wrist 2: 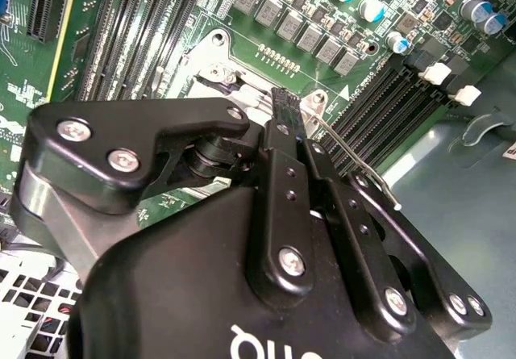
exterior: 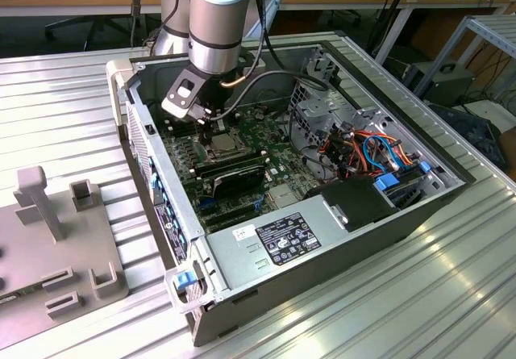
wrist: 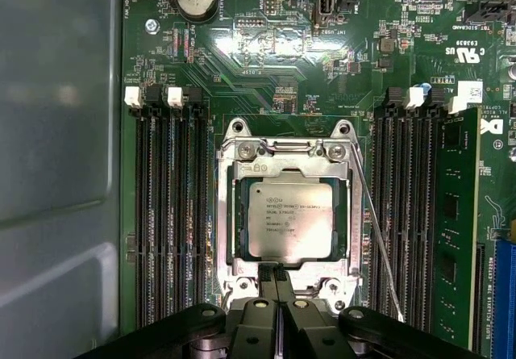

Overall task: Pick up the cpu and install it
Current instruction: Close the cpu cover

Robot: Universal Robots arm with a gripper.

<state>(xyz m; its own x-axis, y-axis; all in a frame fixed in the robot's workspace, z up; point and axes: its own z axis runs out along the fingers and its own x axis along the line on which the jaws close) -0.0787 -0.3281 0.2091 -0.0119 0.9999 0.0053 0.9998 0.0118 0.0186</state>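
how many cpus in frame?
1. The cpu lies in the socket frame between the memory slots, right by the gripper tip, jaws shut. The gripper hides some board.

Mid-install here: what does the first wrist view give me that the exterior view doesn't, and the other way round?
First wrist view: the cpu lying square inside the socket frame, the lever wire beside it, and the gripper with its fingertips together at the cpu's edge.
Exterior view: the whole open computer case, the arm reaching down into it, the power supply and coloured cables.
Shared: the green board and the cpu by the gripper.
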